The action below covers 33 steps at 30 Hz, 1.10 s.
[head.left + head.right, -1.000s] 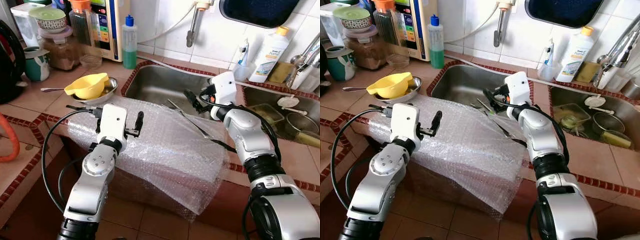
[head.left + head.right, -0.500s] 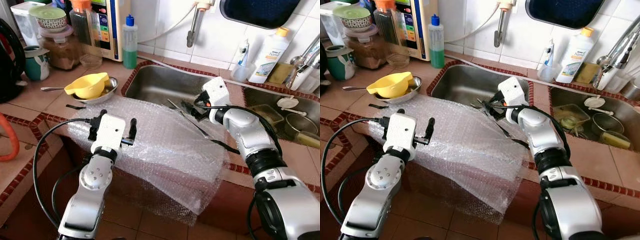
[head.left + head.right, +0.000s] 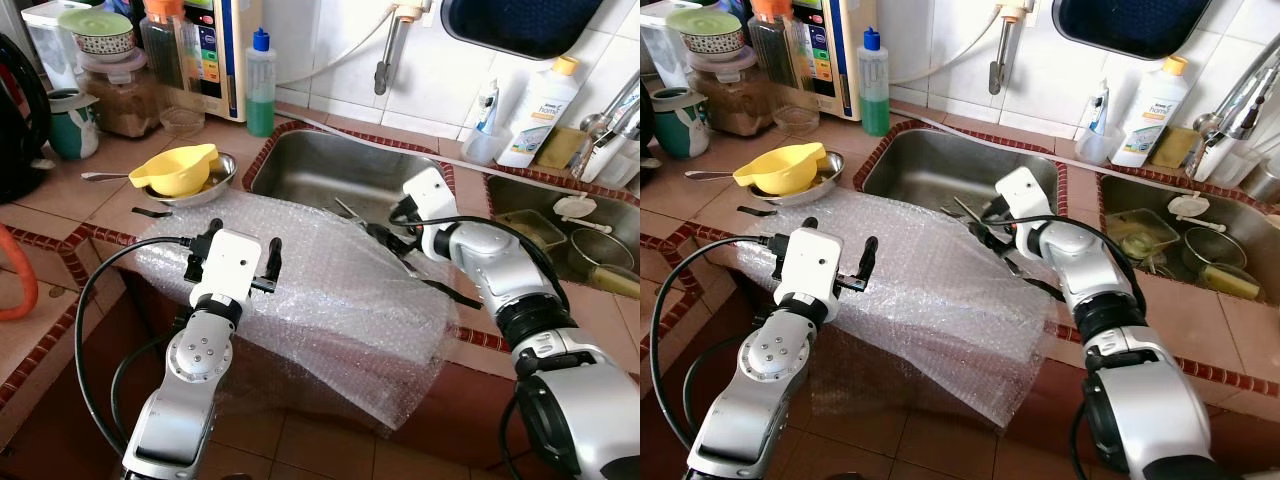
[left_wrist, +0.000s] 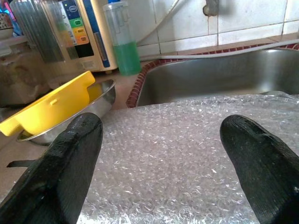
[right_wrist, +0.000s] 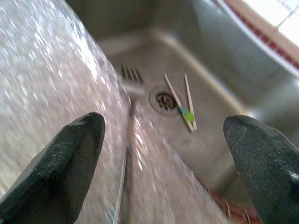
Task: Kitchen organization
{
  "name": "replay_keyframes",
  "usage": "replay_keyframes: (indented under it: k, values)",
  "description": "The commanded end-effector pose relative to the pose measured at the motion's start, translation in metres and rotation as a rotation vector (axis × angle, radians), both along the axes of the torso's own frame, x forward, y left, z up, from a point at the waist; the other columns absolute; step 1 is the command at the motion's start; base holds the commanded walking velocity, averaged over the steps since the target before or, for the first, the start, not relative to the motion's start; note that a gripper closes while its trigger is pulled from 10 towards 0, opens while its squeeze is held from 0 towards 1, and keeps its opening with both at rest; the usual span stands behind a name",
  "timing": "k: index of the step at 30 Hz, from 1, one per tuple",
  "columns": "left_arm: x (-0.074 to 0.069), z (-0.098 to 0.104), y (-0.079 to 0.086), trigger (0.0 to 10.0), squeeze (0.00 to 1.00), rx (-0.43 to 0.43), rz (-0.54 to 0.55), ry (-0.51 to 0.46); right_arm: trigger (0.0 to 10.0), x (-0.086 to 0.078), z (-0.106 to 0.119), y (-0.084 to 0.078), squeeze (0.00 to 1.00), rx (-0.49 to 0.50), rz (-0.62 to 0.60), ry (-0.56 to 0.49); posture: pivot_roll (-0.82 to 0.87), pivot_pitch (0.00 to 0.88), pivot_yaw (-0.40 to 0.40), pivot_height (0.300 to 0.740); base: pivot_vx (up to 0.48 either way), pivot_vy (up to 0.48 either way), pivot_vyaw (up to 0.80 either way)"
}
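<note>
A big sheet of bubble wrap point(image 3: 330, 300) is draped over the counter's front edge, before the steel sink point(image 3: 330, 165). A metal fork point(image 3: 440, 288) lies across the wrap's far right part, its tines point(image 5: 131, 74) reaching out over the sink. My right gripper point(image 3: 388, 238) is open and low at the sink's front rim, its fingers either side of the fork point(image 5: 126, 154) without touching it. My left gripper point(image 3: 244, 238) is open just above the wrap's left part point(image 4: 163, 154), holding nothing.
A yellow funnel-like cup point(image 3: 180, 168) sits in a steel bowl point(image 3: 222, 178) left of the sink, a spoon point(image 3: 100, 178) beside it. Chopsticks point(image 5: 180, 105) lie by the drain. A green soap bottle point(image 3: 260, 85) and jars stand behind. The right sink point(image 3: 520, 192) holds dishes.
My right gripper has come down and nearer to me, from above the sink to the fork at its front rim. The left gripper has sunk a little over the wrap.
</note>
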<state>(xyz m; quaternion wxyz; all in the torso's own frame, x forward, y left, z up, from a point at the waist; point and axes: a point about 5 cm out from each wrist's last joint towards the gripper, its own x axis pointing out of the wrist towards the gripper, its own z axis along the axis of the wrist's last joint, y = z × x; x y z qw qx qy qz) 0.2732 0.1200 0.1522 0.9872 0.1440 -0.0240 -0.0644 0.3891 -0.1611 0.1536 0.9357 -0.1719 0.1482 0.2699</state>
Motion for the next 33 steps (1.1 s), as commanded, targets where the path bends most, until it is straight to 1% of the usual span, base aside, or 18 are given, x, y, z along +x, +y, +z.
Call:
replay_keyframes:
  k: [1, 3, 5, 11, 12, 14, 16, 19, 21, 22, 23, 25, 26, 27, 28, 29, 32, 33]
  values:
    - [-0.002, 0.003, -0.001, 10.0, 0.0, 0.002, -0.007, -0.008, 10.0, 0.003, 0.009, -0.002, 0.0, -0.024, 0.014, -0.008, 0.16, 0.024, -0.113, 0.74, 0.0, 0.0, 0.0]
    - [-0.001, 0.003, -0.001, 10.0, 0.0, 0.005, -0.007, -0.008, 10.0, 0.004, 0.009, -0.005, 0.0, -0.06, 0.01, -0.008, 0.16, 0.023, -0.113, 0.74, 0.0, 0.0, 0.0]
    - [0.0, 0.004, -0.001, 10.0, 0.0, 0.006, -0.006, -0.009, 10.0, 0.005, 0.008, -0.006, 0.0, -0.075, 0.013, -0.003, 0.16, 0.021, -0.115, 0.74, 0.0, 0.0, 0.0]
    - [0.001, 0.006, -0.003, 10.0, 0.0, 0.007, -0.008, -0.016, 10.0, 0.003, 0.002, -0.003, 0.0, -0.123, 0.063, 0.029, 0.16, 0.021, -0.112, 0.74, 0.0, 0.0, 0.0]
    - [0.002, 0.008, -0.003, 10.0, 0.0, 0.009, -0.014, -0.024, 10.0, 0.005, 0.005, 0.0, 0.0, -0.131, 0.057, 0.006, 0.15, 0.024, -0.097, 0.74, 0.0, 0.0, 0.0]
    - [0.004, 0.009, -0.003, 10.0, 0.0, 0.01, -0.024, -0.029, 10.0, 0.008, 0.009, 0.003, 0.0, -0.132, 0.049, -0.023, 0.15, 0.025, -0.096, 0.74, 0.0, 0.0, 0.0]
    - [0.005, 0.008, -0.005, 10.0, 0.0, 0.026, -0.039, -0.028, 10.0, 0.009, 0.01, 0.007, 0.0, -0.095, 0.042, -0.035, 0.16, 0.016, -0.094, 0.74, 0.0, 0.0, 0.0]
    - [0.006, 0.011, -0.003, 10.0, 0.0, 0.019, -0.036, -0.033, 10.0, 0.008, 0.008, 0.011, 0.0, -0.091, 0.054, -0.037, 0.16, 0.02, -0.078, 0.74, 0.0, 0.0, 0.0]
    - [0.008, 0.013, 0.0, 10.0, 0.0, 0.03, -0.047, -0.039, 10.0, 0.008, 0.007, 0.017, 0.0, -0.071, 0.051, -0.059, 0.15, 0.019, -0.063, 0.74, 0.0, 0.0, 0.0]
    - [0.008, 0.012, 0.0, 10.0, 0.0, 0.031, -0.047, -0.038, 10.0, 0.008, 0.007, 0.018, 0.0, -0.067, 0.047, -0.067, 0.15, 0.017, -0.06, 0.74, 0.0, 0.0, 0.0]
    - [0.008, 0.011, 0.0, 10.0, 0.0, 0.032, -0.047, -0.036, 10.0, 0.008, 0.007, 0.018, 0.0, -0.066, 0.044, -0.071, 0.15, 0.017, -0.06, 0.74, 0.0, 0.0, 0.0]
    - [0.011, 0.016, -0.002, 10.0, 0.0, 0.035, -0.054, -0.046, 10.0, 0.009, 0.012, 0.016, 0.0, -0.014, 0.022, -0.099, 0.17, 0.012, -0.052, 0.74, 0.0, 0.0, 0.0]
    - [0.014, 0.022, -0.004, 10.0, 0.0, 0.042, -0.064, -0.073, 10.0, 0.01, 0.016, 0.012, 0.0, 0.028, -0.016, -0.123, 0.18, 0.01, -0.054, 0.74, 0.0, 0.0, 0.0]
    - [0.014, 0.022, -0.004, 10.0, 0.0, 0.042, -0.064, -0.073, 10.0, 0.01, 0.016, 0.012, 0.0, 0.028, -0.016, -0.123, 0.18, 0.01, -0.054, 0.74, 0.0, 0.0, 0.0]
    - [0.016, 0.025, -0.003, 10.0, 0.0, 0.046, -0.064, -0.082, 10.0, 0.01, 0.018, 0.01, 0.0, 0.054, -0.048, -0.144, 0.17, 0.012, -0.053, 0.74, 0.0, 0.0, 0.0]
    - [0.016, 0.025, -0.003, 10.0, 0.0, 0.046, -0.064, -0.082, 10.0, 0.01, 0.018, 0.01, 0.0, 0.054, -0.048, -0.144, 0.17, 0.012, -0.053, 0.74, 0.0, 0.0, 0.0]
    - [0.019, 0.025, 0.0, 10.0, 0.0, 0.043, -0.056, -0.077, 10.0, 0.01, 0.024, 0.008, 0.0, 0.121, -0.105, -0.189, 0.16, 0.017, -0.043, 0.74, 0.0, 0.0, 0.0]
    - [0.019, 0.025, 0.0, 10.0, 0.0, 0.043, -0.056, -0.077, 10.0, 0.01, 0.024, 0.008, 0.0, 0.121, -0.105, -0.189, 0.16, 0.017, -0.043, 0.74, 0.0, 0.0, 0.0]
